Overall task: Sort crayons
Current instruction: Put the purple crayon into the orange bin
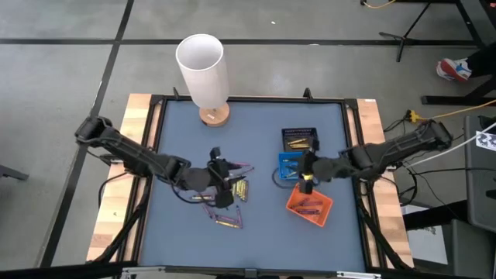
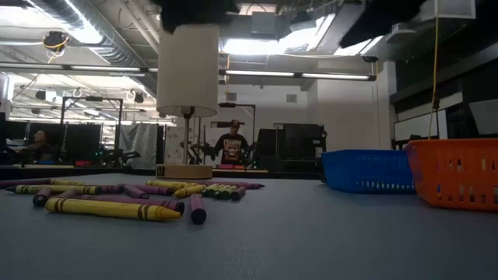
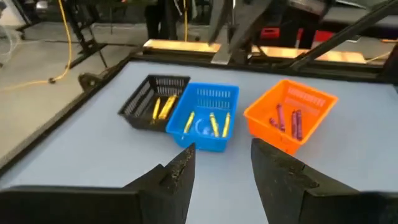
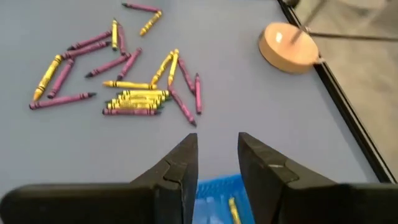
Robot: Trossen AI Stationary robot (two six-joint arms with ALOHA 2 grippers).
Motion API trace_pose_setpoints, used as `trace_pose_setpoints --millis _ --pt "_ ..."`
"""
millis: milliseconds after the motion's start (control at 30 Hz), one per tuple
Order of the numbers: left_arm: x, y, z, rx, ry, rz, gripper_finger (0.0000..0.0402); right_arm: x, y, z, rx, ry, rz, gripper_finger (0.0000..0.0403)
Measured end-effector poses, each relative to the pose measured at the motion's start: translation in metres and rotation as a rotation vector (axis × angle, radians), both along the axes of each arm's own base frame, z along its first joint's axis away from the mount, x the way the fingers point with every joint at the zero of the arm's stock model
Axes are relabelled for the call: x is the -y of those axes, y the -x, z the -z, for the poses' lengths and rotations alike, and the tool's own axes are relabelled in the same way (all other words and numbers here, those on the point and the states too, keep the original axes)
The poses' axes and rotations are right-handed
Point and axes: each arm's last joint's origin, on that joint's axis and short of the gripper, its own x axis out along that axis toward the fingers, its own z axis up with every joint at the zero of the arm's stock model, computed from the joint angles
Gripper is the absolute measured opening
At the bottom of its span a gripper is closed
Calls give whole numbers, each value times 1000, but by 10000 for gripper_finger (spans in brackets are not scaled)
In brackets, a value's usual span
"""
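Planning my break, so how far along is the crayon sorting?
Early. Yellow crayons lie in the black tray and blue tray, purple ones in the orange tray. Both the left gripper and right gripper are open, empty. Most crayons remain loose.

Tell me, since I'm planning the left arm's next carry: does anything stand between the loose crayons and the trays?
Nothing visible does. Bare mat separates the loose crayons from the blue tray and orange tray. The left gripper hangs open over the pile, empty.

A white-shaded lamp [image 1: 202, 68] on a round wooden base [image 1: 215, 116] stands at the blue table's [image 1: 256, 232] far edge, while a person [image 2: 231, 145] waits far behind.
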Motion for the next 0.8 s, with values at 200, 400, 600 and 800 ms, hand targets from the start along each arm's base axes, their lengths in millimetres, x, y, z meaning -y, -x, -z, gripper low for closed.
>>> trace_pose_setpoints --millis 200,400,600,800 --pt "-6 15 30 71 33 -18 141 19 -31 6 37 25 -111 113" --pt "-9 22 48 71 69 -38 141 33 -69 31 47 53 -217 113" --pt "-9 22 48 73 71 -39 141 43 -100 68 12 70 -269 113" --pt "-9 22 48 75 70 -38 141 54 -121 108 -38 75 -265 113"
